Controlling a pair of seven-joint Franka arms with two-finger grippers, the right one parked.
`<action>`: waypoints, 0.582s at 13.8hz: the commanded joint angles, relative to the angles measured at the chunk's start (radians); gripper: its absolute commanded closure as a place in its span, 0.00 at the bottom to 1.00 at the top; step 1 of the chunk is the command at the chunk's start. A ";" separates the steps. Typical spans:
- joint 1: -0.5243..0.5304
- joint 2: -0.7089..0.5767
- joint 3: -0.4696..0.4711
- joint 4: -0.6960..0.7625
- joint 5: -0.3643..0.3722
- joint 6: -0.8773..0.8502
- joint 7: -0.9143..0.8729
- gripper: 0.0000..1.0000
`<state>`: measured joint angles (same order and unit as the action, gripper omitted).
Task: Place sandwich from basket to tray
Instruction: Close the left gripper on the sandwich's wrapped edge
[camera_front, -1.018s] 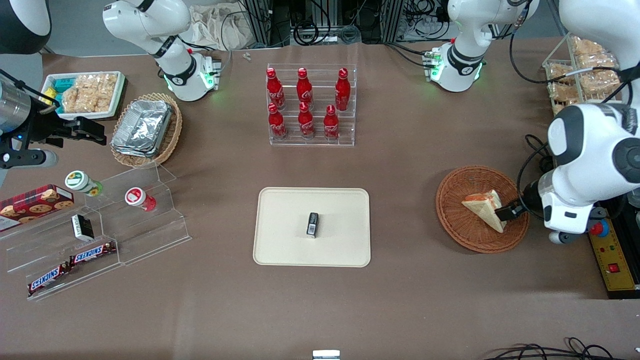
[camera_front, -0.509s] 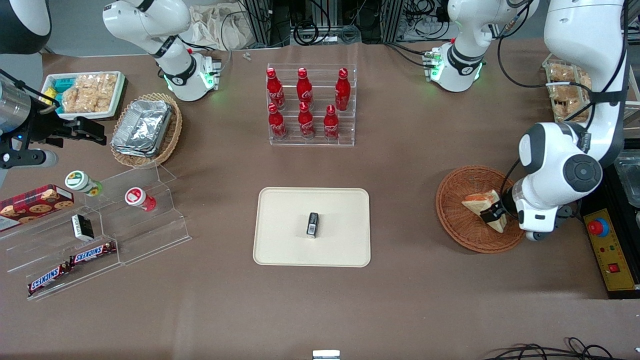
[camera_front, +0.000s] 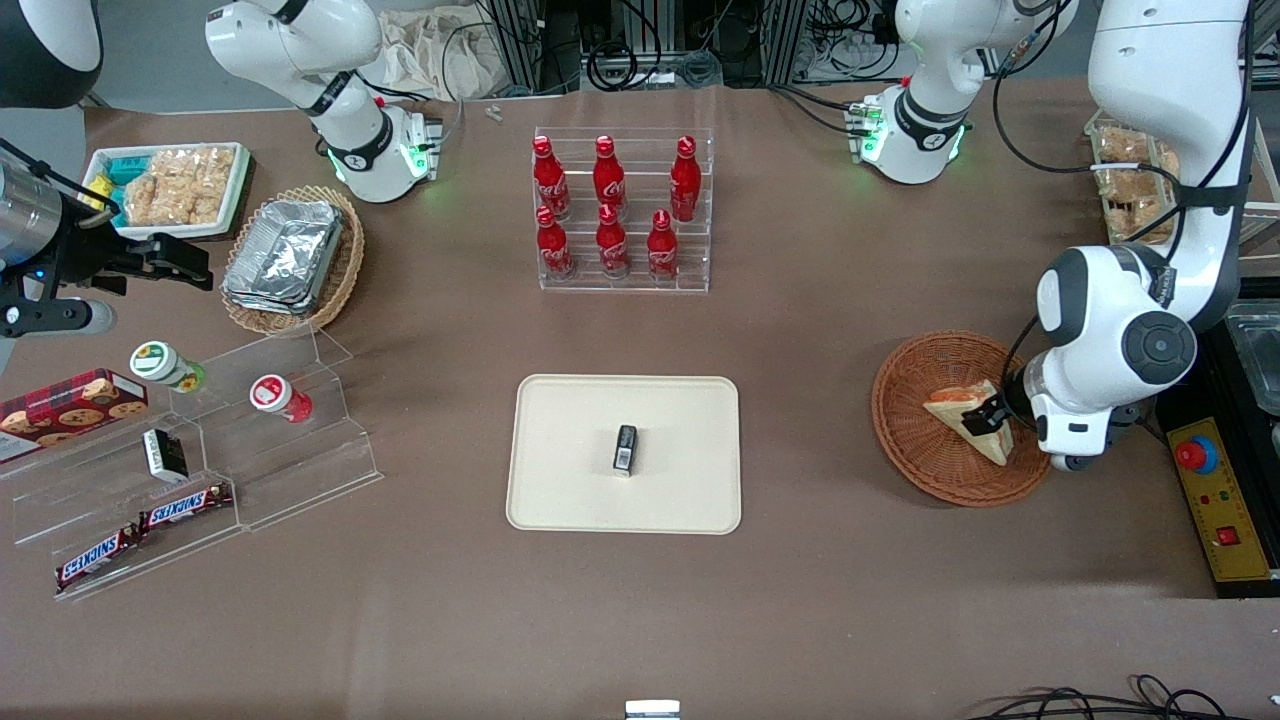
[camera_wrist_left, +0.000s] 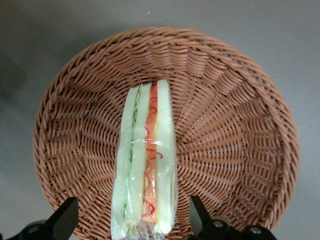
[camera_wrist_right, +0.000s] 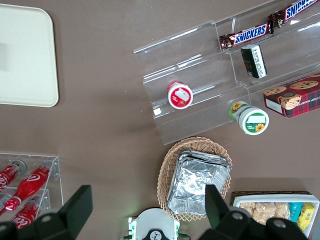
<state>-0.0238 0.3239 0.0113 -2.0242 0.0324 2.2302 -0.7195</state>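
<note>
Straddling sandwich (camera_wrist_left: 145, 160) in basket (camera_wrist_left: 235, 105), gripper (camera_wrist_left: 131, 220) jaws spread; we judge it soft, wrap slippery, pinch bread faces gently

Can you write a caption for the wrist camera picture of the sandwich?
Open pincer hovers over the wrapped sandwich lying in the round wicker basket.

bright even light, soft shadows, sharp focus

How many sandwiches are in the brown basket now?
1. The sandwich lies in the basket, with the open gripper straddling it; none seems hidden.
</note>
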 joint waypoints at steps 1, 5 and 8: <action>-0.002 0.007 0.001 -0.028 0.021 0.043 -0.056 0.00; -0.004 0.067 0.001 -0.021 0.021 0.115 -0.228 0.00; -0.010 0.081 0.001 -0.018 0.021 0.135 -0.258 0.26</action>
<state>-0.0263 0.4047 0.0100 -2.0339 0.0325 2.3386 -0.9264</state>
